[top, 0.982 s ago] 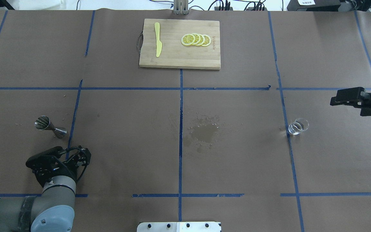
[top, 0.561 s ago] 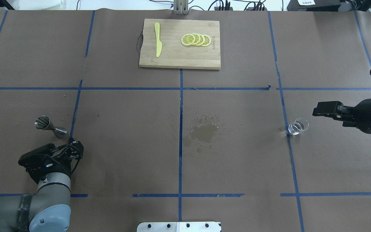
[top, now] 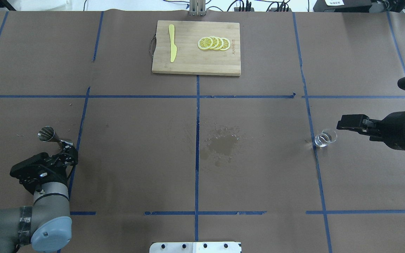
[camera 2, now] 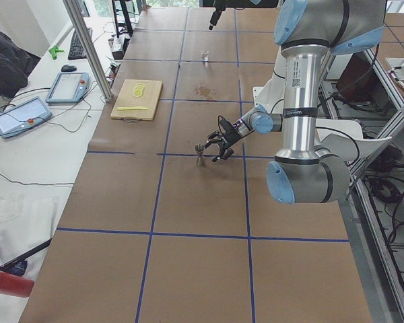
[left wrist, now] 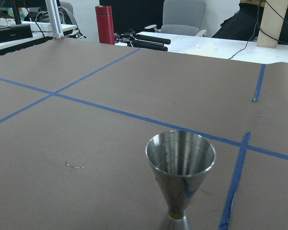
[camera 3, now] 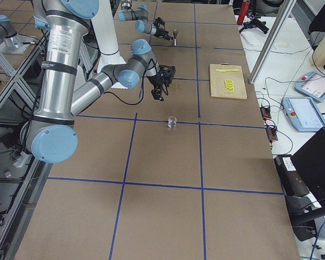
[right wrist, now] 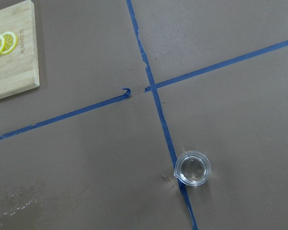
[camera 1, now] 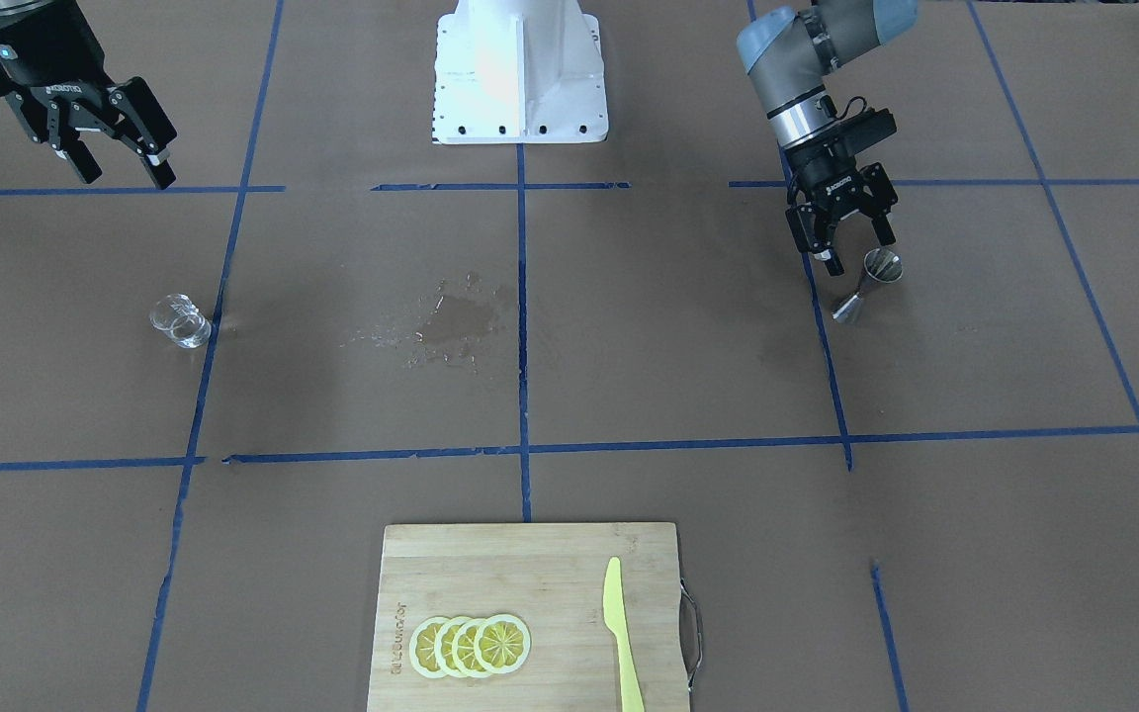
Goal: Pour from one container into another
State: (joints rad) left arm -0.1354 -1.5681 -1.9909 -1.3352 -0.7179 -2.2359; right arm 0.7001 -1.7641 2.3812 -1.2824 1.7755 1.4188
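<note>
The steel jigger [top: 47, 134] stands upright on the table's left side, on the right in the front view [camera 1: 866, 287]. My left gripper [camera 1: 861, 249] is open just on the robot's side of it, slightly above, not touching. The left wrist view shows the jigger [left wrist: 181, 177] close and centred, with no fingers in sight. The clear glass tumbler [top: 325, 137] stands on a blue tape line at the right, with some clear liquid in it. My right gripper [camera 1: 127, 173] hangs open above the table, to the right of the tumbler [camera 1: 179, 320]. The right wrist view looks down on the tumbler [right wrist: 193, 168].
A wooden cutting board [top: 195, 63] lies at the far middle with lemon slices [top: 213, 43] and a yellow knife [top: 172, 42]. A wet spill [top: 222, 142] marks the table's centre. The robot's white base plate [camera 1: 520, 69] sits at the near edge.
My left gripper has moved left and forward, up to the jigger. My right gripper has come in from the right edge toward the tumbler.
</note>
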